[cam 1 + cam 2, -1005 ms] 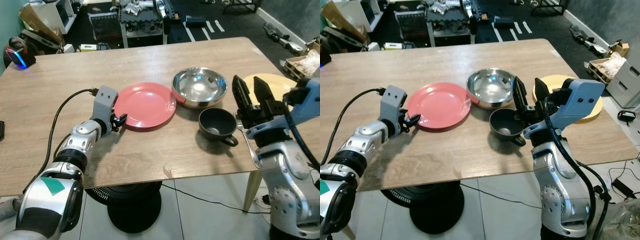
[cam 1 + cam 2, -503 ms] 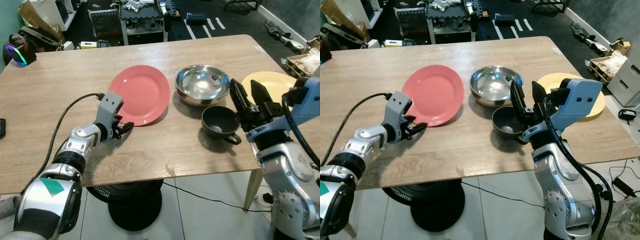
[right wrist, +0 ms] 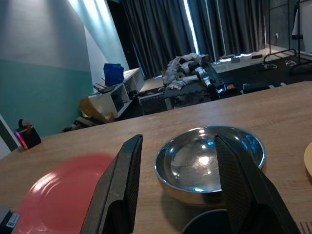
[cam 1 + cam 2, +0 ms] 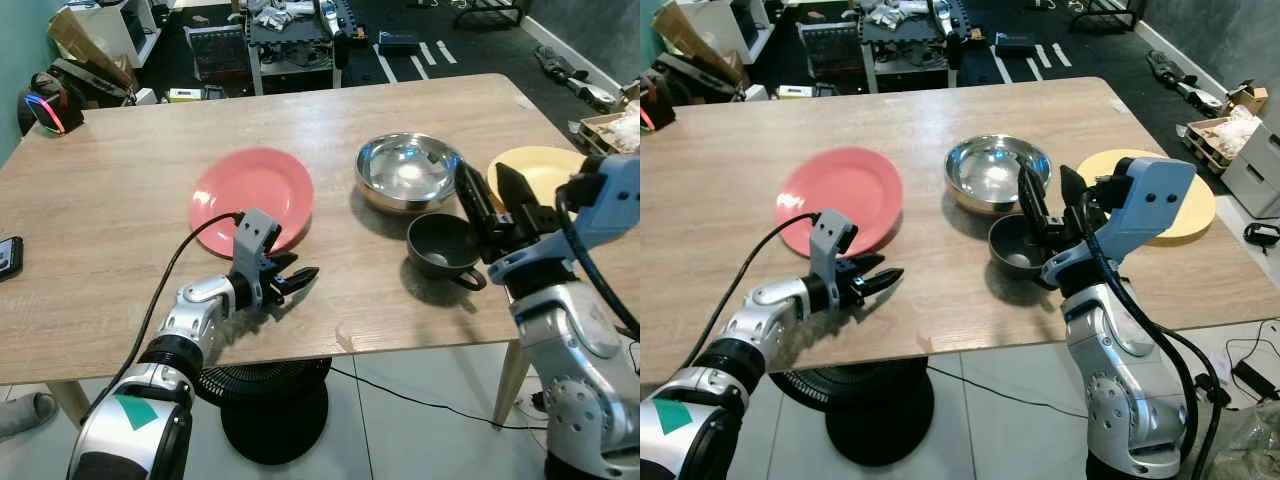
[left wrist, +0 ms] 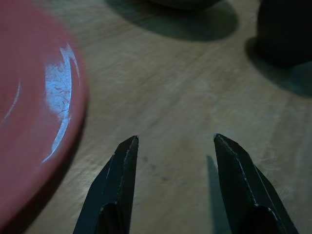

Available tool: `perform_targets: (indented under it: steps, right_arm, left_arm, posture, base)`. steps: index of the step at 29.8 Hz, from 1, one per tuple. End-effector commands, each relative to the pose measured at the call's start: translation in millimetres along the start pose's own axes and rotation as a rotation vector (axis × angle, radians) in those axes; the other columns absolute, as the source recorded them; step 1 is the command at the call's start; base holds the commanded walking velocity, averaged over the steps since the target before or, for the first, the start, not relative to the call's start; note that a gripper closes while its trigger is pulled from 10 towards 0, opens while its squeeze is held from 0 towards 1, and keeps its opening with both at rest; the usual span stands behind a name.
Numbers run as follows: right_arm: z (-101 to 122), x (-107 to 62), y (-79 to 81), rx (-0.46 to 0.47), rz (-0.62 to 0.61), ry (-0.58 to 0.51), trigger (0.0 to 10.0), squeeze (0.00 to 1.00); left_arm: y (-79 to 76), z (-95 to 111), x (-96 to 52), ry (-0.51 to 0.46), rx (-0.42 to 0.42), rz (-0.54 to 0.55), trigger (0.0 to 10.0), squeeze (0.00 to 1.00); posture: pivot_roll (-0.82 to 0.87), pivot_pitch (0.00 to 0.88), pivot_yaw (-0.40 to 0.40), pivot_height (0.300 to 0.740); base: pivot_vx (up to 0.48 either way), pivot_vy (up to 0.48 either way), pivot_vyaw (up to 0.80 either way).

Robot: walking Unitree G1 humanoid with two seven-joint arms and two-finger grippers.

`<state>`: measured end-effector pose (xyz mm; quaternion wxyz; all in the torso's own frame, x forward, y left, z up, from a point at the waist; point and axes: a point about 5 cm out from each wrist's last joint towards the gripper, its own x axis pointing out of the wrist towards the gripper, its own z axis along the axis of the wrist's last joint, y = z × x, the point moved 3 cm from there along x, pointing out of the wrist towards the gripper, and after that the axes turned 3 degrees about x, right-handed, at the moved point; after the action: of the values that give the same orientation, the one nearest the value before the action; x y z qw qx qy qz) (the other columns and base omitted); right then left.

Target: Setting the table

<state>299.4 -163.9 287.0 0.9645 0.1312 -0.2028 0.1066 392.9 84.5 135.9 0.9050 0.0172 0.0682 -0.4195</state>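
Note:
A red plate (image 4: 252,197) lies flat on the wooden table (image 4: 120,170), left of a steel bowl (image 4: 408,170). A black cup (image 4: 443,247) stands just in front of the bowl. A yellow plate (image 4: 545,170) lies at the right edge. My left gripper (image 4: 298,272) is open and empty, low over bare wood near the red plate's (image 5: 34,112) near-right rim, apart from it. My right gripper (image 4: 482,172) is open, held above the cup's right side and pointing toward the bowl (image 3: 209,161).
A phone (image 4: 8,256) lies at the table's left edge and a lit speaker (image 4: 45,105) stands at the far left corner. A round black base (image 4: 275,420) stands on the floor under the front edge. Shelves and clutter (image 4: 290,30) lie beyond the table.
The red plate has slid left, away from the bowl. My left gripper has come off its rim and moved right, toward the front edge. The right gripper stays over the cup.

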Motion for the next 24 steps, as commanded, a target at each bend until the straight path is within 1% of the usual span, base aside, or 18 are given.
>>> perform_targets:
  steps: [1,3,4,5,6,7,8,10,12,13,15,16,17,18,19,20,22,24]
  right_arm:
    - [-1,0.9,2.4,0.010,0.012,0.000,10.0,0.00]
    - [-1,1.1,2.2,0.009,0.013,0.000,10.0,0.00]
    - [-2,1.7,1.9,0.009,0.013,0.001,10.0,0.00]
    - [-2,1.7,1.9,0.009,0.013,0.001,10.0,0.00]
    - [-2,1.9,1.8,0.009,0.013,0.001,10.0,0.00]
    - [-3,2.2,1.9,0.010,0.013,0.002,10.0,0.00]
    - [-3,2.2,1.9,0.010,0.013,0.002,10.0,0.00]
    - [-4,2.7,1.9,0.012,0.014,0.003,10.0,0.00]
    - [-4,3.2,1.8,0.012,0.014,0.004,10.0,0.00]
    - [-5,3.2,1.2,0.013,0.012,0.006,10.0,0.00]
    - [-6,2.9,0.8,0.014,0.011,0.008,10.0,0.00]
    - [-7,2.4,0.2,0.013,0.009,0.012,10.0,0.00]
    - [-7,2.2,0.0,0.013,0.009,0.013,10.0,0.00]
    - [-7,2.0,-0.1,0.013,0.009,0.014,10.0,0.00]
    - [-7,1.9,-0.2,0.013,0.009,0.014,10.0,0.00]
    - [-7,1.9,-0.2,0.013,0.009,0.014,10.0,0.00]
    - [-7,1.5,-0.4,0.012,0.008,0.015,10.0,0.00]
    - [-7,1.2,-0.4,0.011,0.008,0.017,10.0,0.00]
  left_arm:
    - [-15.3,-32,-2.6,0.082,-0.107,-0.062,10.0,0.00]
    - [-19.1,-27,-1.3,0.055,-0.106,-0.082,10.0,0.00]
    - [-23.4,-8,0.0,-0.019,-0.073,-0.103,10.0,0.00]
    - [-23.4,-8,0.0,-0.019,-0.073,-0.103,10.0,0.00]
    - [-23.9,-2,-0.3,-0.041,-0.058,-0.104,10.0,0.00]
    - [-18.7,14,-2.1,-0.089,-0.003,-0.071,10.0,0.00]
    - [-18.7,14,-2.1,-0.089,-0.003,-0.071,10.0,0.00]
    - [0.0,27,-6.3,-0.115,0.050,0.049,10.0,0.00]
    - [19.3,35,-12.7,-0.117,0.090,0.176,10.0,0.00]
    - [38.3,38,-22.1,-0.111,0.106,0.291,10.0,0.00]
    - [50.2,39,-29.1,-0.099,0.118,0.368,10.0,0.00]
    - [61.9,39,-36.8,-0.079,0.109,0.438,10.0,0.00]
    - [68.1,38,-41.4,-0.068,0.108,0.477,10.0,0.00]
    - [71.5,38,-44.1,-0.062,0.108,0.499,10.0,0.00]
    - [77.5,36,-49.6,-0.050,0.084,0.536,10.0,0.00]
    - [77.5,36,-49.6,-0.050,0.084,0.536,10.0,0.00]
    - [89.2,28,-62.7,-0.026,0.007,0.609,10.0,0.00]
    - [95.3,22,-70.9,-0.005,-0.031,0.653,10.0,0.00]
  posture:
    - [-0.20,0.122,0.136,0.740]
    - [-0.20,0.122,0.136,0.740]
    - [-0.19,0.118,0.135,0.740]
    - [-0.19,0.118,0.135,0.740]
    - [-0.19,0.118,0.135,0.740]
    - [-0.19,0.118,0.135,0.740]
    - [-0.19,0.118,0.135,0.740]
    - [-0.19,0.117,0.135,0.740]
    - [-0.18,0.119,0.134,0.740]
    - [-0.18,0.122,0.133,0.740]
    - [-0.18,0.122,0.133,0.740]
    - [-0.18,0.125,0.132,0.740]
    - [-0.18,0.127,0.131,0.740]
    - [-0.18,0.127,0.131,0.740]
    - [-0.18,0.130,0.130,0.740]
    - [-0.18,0.130,0.130,0.740]
    - [-0.18,0.135,0.127,0.740]
    - [-0.19,0.143,0.122,0.740]
  base:
    - [0.000,0.000,0.00]
    - [0.000,0.000,0.00]
    - [0.000,0.000,0.00]
    - [0.000,0.000,0.00]
    - [0.000,0.000,0.00]
    - [0.000,0.000,0.00]
    - [0.000,0.000,0.00]
    - [0.000,0.000,0.00]
    - [0.000,0.000,0.00]
    - [0.000,0.000,0.00]
    - [0.000,0.000,0.00]
    - [0.000,0.000,0.00]
    - [0.000,0.000,0.00]
    - [0.000,0.000,0.00]
    - [0.000,0.000,0.00]
    - [0.000,0.000,0.00]
    - [0.000,0.000,0.00]
    - [0.000,0.000,0.00]
